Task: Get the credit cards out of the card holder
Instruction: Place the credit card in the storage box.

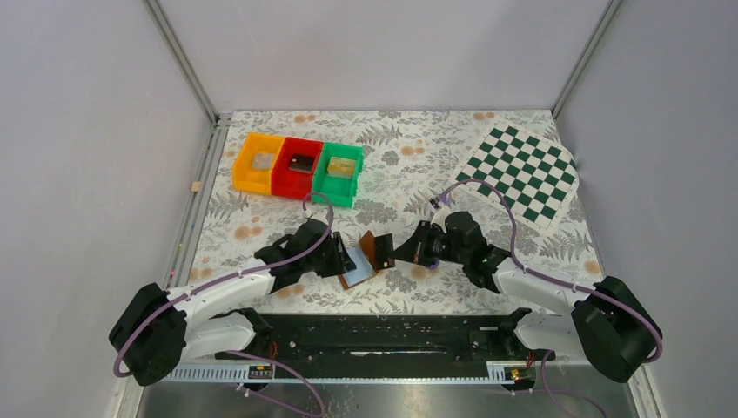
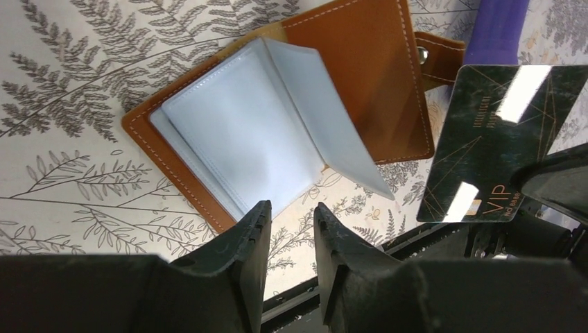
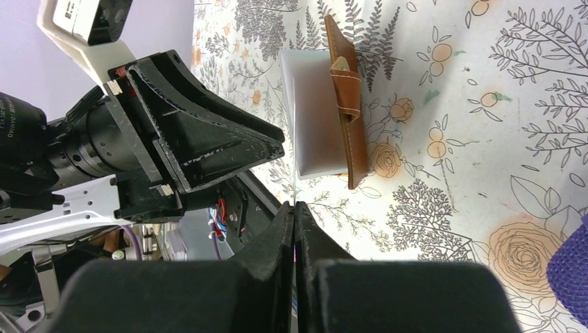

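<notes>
1 open card holder (image 2: 360, 69), 1 dark card (image 2: 492, 139), 3 coloured bins (image 1: 291, 186).

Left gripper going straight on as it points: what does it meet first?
Probably the card holder, its pale inner panels lying open just ahead of the left gripper; height above them is unclear.

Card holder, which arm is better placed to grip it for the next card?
Left. The left claw sits open and empty at the edge of the card holder; the right claw is shut on a black card.
</notes>
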Tool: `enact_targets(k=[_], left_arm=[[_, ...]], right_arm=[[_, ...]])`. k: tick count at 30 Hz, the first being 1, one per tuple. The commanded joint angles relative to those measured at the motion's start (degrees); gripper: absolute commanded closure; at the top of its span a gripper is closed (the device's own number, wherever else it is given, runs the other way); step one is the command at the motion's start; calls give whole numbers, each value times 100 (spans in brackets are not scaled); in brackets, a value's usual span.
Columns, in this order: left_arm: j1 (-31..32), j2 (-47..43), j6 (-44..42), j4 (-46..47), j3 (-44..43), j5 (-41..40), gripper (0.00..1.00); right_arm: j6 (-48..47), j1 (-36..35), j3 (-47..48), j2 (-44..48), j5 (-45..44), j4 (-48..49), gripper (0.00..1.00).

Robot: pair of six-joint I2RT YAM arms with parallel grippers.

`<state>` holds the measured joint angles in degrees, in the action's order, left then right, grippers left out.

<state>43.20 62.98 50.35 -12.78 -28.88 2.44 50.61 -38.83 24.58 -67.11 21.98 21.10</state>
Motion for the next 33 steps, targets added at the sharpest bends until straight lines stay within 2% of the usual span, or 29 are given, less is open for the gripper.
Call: enact_targets(k=[1, 7, 15, 24, 29, 33], left_arm=[[-23, -69, -160, 516, -162, 339, 70], [-42, -248, -180, 1327, 211, 384, 61], [-96, 400, -389, 1536, -104, 374, 62], [-149, 258, -443, 1914, -58, 487, 61], [-149, -213, -517, 2527, 315, 683, 52], [-151, -209, -785, 2733, 376, 764, 47]], right_arm=[[176, 32, 176, 188, 212, 500, 100], [644, 27, -36, -39, 242, 1270, 100], [743, 29, -59, -65, 296, 1512, 100], [830, 28, -119, -94, 9, 1638, 100], [900, 27, -148, -198, -334, 1741, 100], [984, 25, -151, -371, -525, 1911, 100]])
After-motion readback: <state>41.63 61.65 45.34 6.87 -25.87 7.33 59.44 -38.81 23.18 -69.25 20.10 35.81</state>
